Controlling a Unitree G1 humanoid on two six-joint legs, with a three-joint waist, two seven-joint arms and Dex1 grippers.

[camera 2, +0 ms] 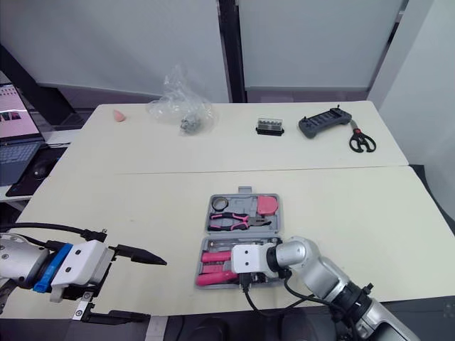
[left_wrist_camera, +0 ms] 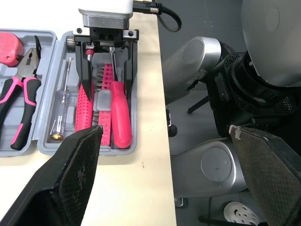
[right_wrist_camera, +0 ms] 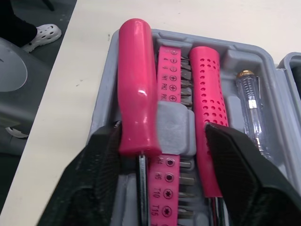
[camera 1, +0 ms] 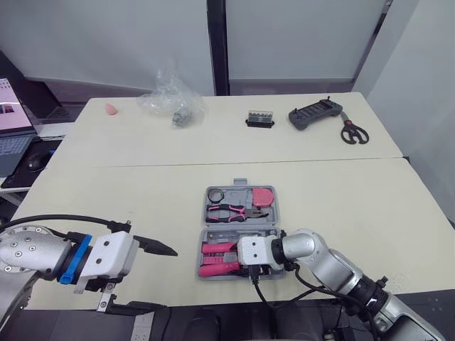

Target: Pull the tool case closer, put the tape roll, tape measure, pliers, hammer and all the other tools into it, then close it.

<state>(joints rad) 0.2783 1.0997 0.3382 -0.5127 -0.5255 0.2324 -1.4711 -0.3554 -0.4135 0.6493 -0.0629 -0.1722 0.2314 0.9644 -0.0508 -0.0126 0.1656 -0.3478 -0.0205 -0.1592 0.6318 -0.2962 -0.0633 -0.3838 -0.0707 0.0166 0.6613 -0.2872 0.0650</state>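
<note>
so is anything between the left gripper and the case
Nothing visible. Only bare table lies between the open left gripper and the case. The right gripper is over the case's near half, open, straddling the pink screwdriver and bit strip.

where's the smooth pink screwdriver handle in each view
Left eye view: smooth pink screwdriver handle in the tool case's half nearest the robot, outermost.
Right eye view: the handle, same near row.
Left wrist view: the handle along the case wall by the table edge.
Right wrist view: the handle just inside one jaw of the right gripper.
Shared landmark: dotted pink handle lying parallel beside it.
</note>
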